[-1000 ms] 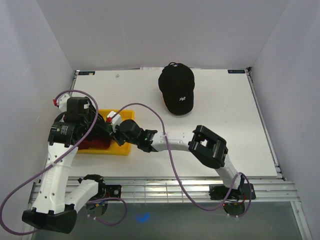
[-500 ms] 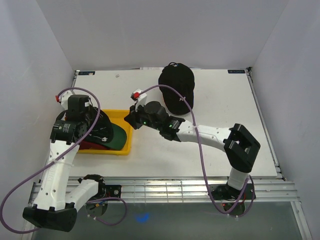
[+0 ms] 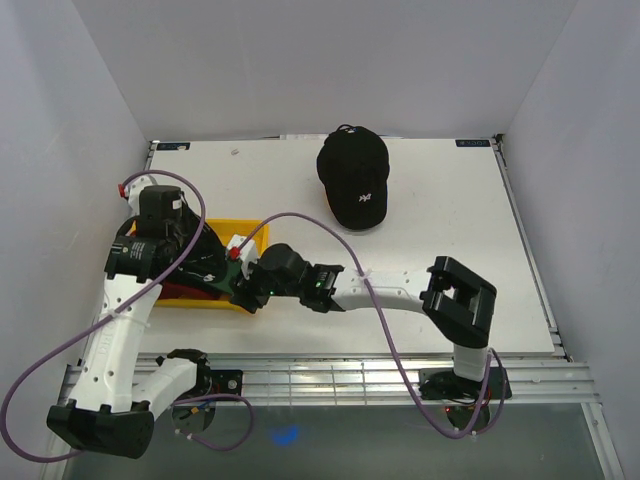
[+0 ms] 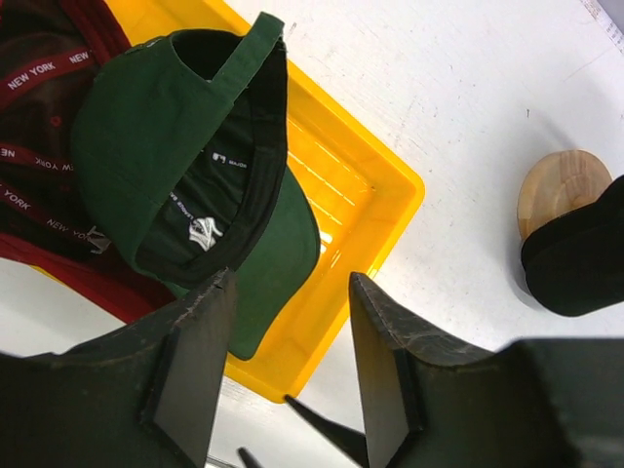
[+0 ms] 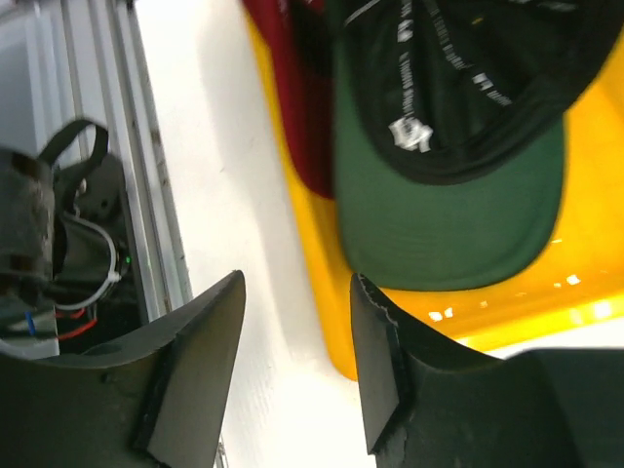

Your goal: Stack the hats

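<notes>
3 caps lie on the white tabletop [image 3: 450, 220]. 1 yellow tray [image 4: 380, 195] near the left edge holds 2 of them: the dark green cap [image 4: 146, 127] lies upside down on the red cap [image 4: 39, 88], its brim toward the tray's right side. The black cap [image 3: 353, 175] sits at the far middle over 1 wooden stand [image 4: 561, 185], long axis far to near, brim toward the arms. The left pincer [image 4: 291, 292] hovers above the tray, jaws partly apart, holding nothing. The right pincer [image 5: 297, 292] hangs at the tray's near right corner, also apart and holding nothing.
</notes>
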`<action>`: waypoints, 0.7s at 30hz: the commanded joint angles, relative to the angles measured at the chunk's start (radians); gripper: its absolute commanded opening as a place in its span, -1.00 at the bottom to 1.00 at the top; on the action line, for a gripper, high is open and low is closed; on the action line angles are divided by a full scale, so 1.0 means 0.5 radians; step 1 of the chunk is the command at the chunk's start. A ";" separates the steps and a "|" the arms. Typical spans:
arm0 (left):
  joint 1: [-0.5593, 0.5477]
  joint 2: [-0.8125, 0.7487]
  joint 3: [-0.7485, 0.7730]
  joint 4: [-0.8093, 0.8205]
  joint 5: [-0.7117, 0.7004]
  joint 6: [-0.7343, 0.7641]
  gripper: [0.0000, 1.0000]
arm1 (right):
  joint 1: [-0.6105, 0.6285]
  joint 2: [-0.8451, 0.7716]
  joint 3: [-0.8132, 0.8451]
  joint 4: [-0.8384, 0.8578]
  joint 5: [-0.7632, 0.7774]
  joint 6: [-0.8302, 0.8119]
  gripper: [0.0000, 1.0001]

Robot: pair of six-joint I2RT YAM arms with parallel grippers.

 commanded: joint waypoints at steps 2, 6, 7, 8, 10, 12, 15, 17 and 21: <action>0.007 -0.069 0.039 0.007 0.008 0.040 0.25 | 0.101 0.093 0.054 -0.013 0.091 -0.274 0.09; 0.007 -0.081 0.079 -0.014 -0.013 0.031 0.32 | 0.114 0.231 0.125 -0.013 0.217 -0.274 0.15; 0.007 -0.087 0.091 -0.015 -0.013 0.031 0.34 | 0.114 0.256 0.140 -0.004 0.227 -0.274 0.15; 0.007 -0.090 0.097 -0.015 -0.016 0.031 0.35 | 0.114 0.290 0.177 -0.001 0.239 -0.274 0.16; 0.007 -0.097 0.131 -0.018 -0.016 0.037 0.35 | 0.114 0.317 0.202 0.015 0.257 -0.274 0.17; 0.007 -0.097 0.162 -0.021 -0.016 0.043 0.35 | 0.114 0.351 0.245 0.021 0.291 -0.274 0.18; 0.007 -0.087 0.192 -0.030 -0.013 0.053 0.36 | 0.114 0.370 0.266 0.048 0.325 -0.274 0.18; 0.010 -0.084 0.205 -0.036 -0.007 0.065 0.36 | 0.111 0.364 0.269 0.064 0.310 -0.268 0.18; 0.007 -0.081 0.220 -0.045 -0.004 0.068 0.36 | 0.111 0.339 0.245 0.094 0.254 -0.247 0.19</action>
